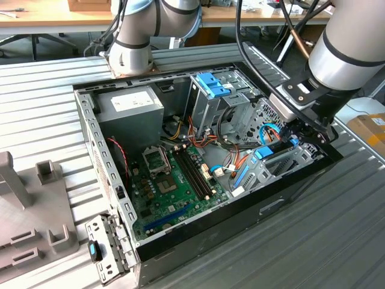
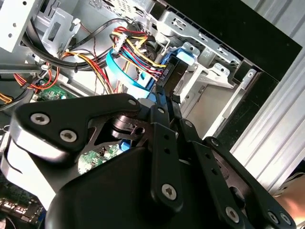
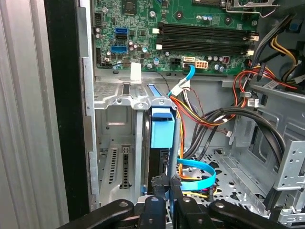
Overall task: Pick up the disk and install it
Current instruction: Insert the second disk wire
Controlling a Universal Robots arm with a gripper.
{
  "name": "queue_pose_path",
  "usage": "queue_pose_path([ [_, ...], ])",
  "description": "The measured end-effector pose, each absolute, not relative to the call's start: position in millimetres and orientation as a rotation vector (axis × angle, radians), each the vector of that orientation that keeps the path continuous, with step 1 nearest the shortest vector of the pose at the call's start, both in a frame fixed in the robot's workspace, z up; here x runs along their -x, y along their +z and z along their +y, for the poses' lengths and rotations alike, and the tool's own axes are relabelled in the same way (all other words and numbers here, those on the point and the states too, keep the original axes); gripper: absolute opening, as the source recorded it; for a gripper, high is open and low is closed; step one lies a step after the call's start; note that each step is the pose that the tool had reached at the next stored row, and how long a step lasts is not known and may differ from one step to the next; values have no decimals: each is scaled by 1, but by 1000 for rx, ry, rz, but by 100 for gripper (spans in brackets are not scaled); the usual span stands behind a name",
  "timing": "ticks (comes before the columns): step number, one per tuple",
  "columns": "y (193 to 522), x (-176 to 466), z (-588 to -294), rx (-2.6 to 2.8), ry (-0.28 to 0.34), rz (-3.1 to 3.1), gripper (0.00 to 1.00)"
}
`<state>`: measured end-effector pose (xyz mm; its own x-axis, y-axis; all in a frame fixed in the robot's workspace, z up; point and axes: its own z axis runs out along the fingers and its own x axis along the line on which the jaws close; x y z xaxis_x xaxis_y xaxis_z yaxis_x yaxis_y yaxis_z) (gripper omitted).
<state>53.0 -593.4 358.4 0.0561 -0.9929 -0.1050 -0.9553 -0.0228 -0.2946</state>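
The disk [image 1: 272,150] stands on edge in the metal drive bay [image 1: 283,168] at the exterior view's right end of the open computer case. Its blue carrier [image 3: 161,129] faces the first wrist view, with the dark drive body below it. My gripper [image 1: 293,139] reaches down onto the disk's right end in the exterior view. In both wrist views the black fingers [image 3: 155,191] come together tightly on that end of the disk [image 2: 180,59]. The gripper [image 2: 164,101] [image 3: 166,185] is shut on it. The bay walls hide the lower part of the disk.
Orange, yellow and blue cables [image 3: 200,179] run beside the bay. The motherboard [image 1: 174,180] covers the case floor, with a power supply [image 1: 129,105] and a tall cage with a blue latch [image 1: 212,84] at the back. A loose bracket [image 1: 105,250] and grey fixture [image 1: 30,205] lie outside the case.
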Motion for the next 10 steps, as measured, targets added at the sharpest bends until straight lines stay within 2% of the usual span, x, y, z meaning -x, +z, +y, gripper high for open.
queue_pose_path([
  [10,351,-51,-593,2052,-188,1969,16],
])
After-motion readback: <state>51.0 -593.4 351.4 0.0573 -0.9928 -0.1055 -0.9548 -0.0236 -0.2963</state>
